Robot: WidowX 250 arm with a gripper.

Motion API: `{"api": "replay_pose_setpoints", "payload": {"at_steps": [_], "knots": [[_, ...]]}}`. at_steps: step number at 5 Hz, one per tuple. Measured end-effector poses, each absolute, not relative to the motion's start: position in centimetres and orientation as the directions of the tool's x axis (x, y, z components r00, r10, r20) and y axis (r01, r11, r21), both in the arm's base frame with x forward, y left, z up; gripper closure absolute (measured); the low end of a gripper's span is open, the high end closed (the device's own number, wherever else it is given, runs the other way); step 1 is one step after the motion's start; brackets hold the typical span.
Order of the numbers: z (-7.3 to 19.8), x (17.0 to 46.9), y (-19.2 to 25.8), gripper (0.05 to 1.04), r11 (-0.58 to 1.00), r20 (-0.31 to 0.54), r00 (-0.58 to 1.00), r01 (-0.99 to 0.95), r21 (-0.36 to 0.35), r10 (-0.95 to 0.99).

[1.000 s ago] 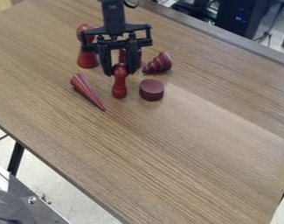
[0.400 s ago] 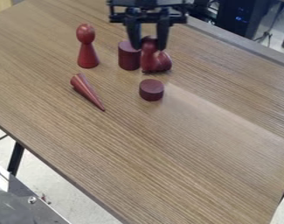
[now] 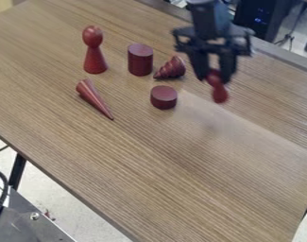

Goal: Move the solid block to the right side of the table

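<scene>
- Jaws clenched on the small red pin-shaped block (image 3: 219, 93), near its upper end; I take that as the solid block. It's over the upper right of the table (image 3: 181, 175), bulb end down, slight tilt.
- Looks raised: faint shadow on the wood below and to its left. Can't tell the exact clearance.
- Step in hand, my read: carry right, then set down. Keep height until over the spot, then go straight down.
- Pick a spot well in from the right edge; it could roll if it tips.
- Square up the tilt before contact. The rounded end may not stand, so lower slowly, let the wood take the weight, then open gently and lift straight up.
- Stay wide of the ridged cone (image 3: 171, 69) and short disc (image 3: 164, 98) to the left.
</scene>
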State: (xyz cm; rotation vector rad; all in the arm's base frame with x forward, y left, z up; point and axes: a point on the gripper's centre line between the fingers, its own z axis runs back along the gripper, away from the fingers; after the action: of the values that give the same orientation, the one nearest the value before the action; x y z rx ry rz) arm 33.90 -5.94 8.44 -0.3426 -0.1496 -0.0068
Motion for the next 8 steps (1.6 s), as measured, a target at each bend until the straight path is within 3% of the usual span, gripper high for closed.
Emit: {"api": "replay_pose_setpoints", "payload": {"at_steps": [1,3,4,5,6,7,8], "knots": [[8.2,33.7,-8.9,0.599,0.918,0.19,0.974,0.183,-0.35,-0.122],[8.4,33.0,-11.5,0.599,0.919,0.173,0.963,0.253,-0.301,-0.208],[9.3,33.1,-11.7,0.599,0.964,0.126,0.975,0.205,-0.167,-0.186],[10.6,33.3,-11.2,0.599,0.995,0.128,0.988,0.084,0.046,-0.089],[10.6,33.5,-11.2,0.6,0.995,0.118,0.99,0.076,0.069,-0.083],[10.3,33.6,-11.4,0.599,0.996,0.097,0.992,0.087,-0.003,-0.086],[9.2,33.2,-10.8,0.599,0.996,0.022,0.997,0.075,-0.05,-0.074]]}}
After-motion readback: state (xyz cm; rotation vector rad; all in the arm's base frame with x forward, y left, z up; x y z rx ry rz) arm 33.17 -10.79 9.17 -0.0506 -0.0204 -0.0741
